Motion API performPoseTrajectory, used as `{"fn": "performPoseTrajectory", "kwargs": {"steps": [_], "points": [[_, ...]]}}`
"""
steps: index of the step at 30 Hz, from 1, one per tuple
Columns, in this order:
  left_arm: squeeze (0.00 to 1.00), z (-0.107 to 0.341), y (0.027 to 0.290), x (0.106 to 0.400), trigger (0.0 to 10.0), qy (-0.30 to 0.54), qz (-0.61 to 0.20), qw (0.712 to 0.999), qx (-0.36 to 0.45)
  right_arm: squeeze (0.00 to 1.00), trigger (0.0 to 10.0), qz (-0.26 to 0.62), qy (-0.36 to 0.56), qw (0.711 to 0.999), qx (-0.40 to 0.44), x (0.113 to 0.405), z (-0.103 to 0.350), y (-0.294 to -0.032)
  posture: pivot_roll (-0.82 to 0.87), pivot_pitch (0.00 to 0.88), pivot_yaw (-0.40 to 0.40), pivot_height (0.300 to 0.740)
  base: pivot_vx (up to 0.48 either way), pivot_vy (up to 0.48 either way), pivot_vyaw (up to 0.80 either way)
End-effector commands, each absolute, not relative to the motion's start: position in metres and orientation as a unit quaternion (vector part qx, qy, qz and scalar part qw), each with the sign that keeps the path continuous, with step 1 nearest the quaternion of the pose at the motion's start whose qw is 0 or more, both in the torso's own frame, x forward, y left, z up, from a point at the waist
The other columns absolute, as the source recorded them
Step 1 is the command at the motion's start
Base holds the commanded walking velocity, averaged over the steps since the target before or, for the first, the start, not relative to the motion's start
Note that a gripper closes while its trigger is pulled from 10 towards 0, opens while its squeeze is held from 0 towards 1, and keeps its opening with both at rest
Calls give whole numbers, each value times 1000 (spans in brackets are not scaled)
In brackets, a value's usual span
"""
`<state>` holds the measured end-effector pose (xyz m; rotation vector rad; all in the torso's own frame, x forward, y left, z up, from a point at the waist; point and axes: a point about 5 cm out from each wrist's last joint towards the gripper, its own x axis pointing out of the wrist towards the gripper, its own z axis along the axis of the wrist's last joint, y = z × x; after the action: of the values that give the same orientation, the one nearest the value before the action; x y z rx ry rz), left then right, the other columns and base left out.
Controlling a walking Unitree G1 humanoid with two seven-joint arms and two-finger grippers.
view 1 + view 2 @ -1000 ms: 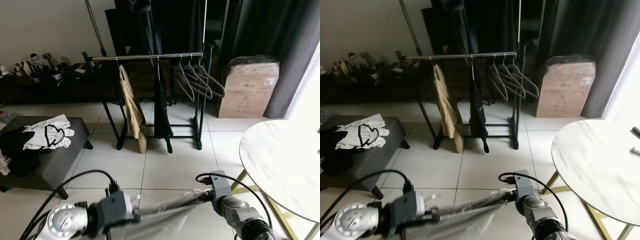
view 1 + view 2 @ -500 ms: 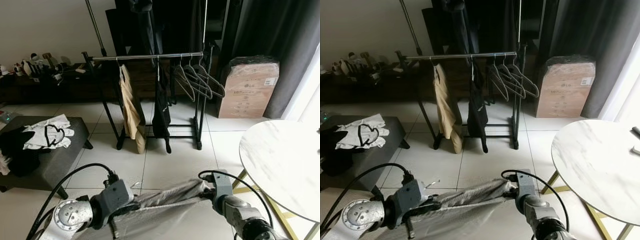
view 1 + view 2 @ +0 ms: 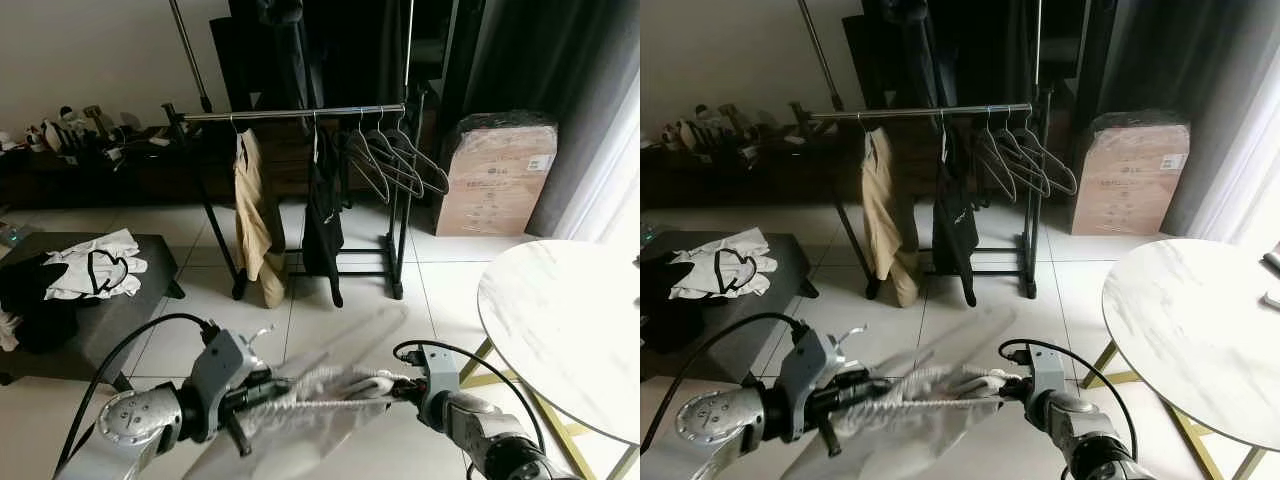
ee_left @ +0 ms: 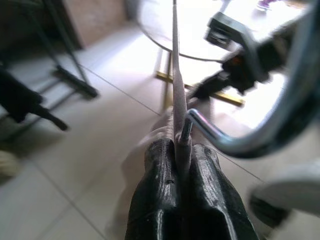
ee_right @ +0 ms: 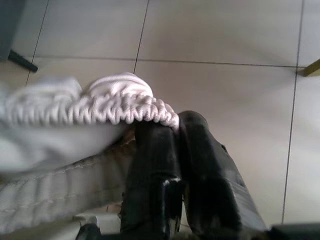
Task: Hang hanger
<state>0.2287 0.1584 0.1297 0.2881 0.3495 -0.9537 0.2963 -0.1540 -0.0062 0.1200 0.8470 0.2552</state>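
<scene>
I hold a pale grey garment (image 3: 300,405) stretched between my two arms, low in front of me over the tiled floor (image 3: 330,320); it is blurred in the head views. My left gripper (image 3: 240,395) has its jaws closed tight on the thin bar of a hanger, and in the left wrist view its metal hook (image 4: 235,135) curves right beside the black fingers (image 4: 160,200), touching the pinched bar. My right gripper (image 3: 405,385) is closed as well, its fingers (image 5: 155,160) clamped on the bunched, gathered waistband (image 5: 100,107) of the same garment, which looks ribbed and whitish.

Ahead stands a black clothes rack (image 3: 290,115) with a silver rail. A tan garment (image 3: 250,220) and a black garment (image 3: 322,215) hang from it, and further along the rail, toward my right, several empty hangers (image 3: 395,160) hang close together. The rack is well apart from what I hold.

To my right is a round marble table (image 3: 560,320) on gold legs, with a wrapped cardboard box (image 3: 495,175) behind it by the dark curtain. To my left a dark ottoman (image 3: 130,310) carries a white and black cloth (image 3: 95,270).
</scene>
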Motion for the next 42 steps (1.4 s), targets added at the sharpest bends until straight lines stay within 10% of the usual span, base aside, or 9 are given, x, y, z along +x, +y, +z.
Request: {"fn": "performPoseTrajectory", "kwargs": {"steps": [1,10,16,25,42], "points": [[0,129,166,222,10000,189,-468,848,159,0,0,133,422,896,28,292,-9,-166,3,12,46,740,0,0,0],[0,134,179,270,10000,130,-268,933,202,0,0,192,375,906,31,302,6,-170,-1,12,46,740,0,0,0],[0,144,141,286,10000,49,-233,964,118,0,0,319,321,891,9,302,22,-161,-10,11,47,740,0,0,0],[0,152,89,290,10000,16,-302,952,-53,0,0,516,234,824,-2,292,60,-122,-29,3,45,740,0,0,0],[0,199,75,310,10000,-214,-170,959,76,0,0,599,273,751,-48,258,63,-118,-34,6,26,740,0,0,0]]}}
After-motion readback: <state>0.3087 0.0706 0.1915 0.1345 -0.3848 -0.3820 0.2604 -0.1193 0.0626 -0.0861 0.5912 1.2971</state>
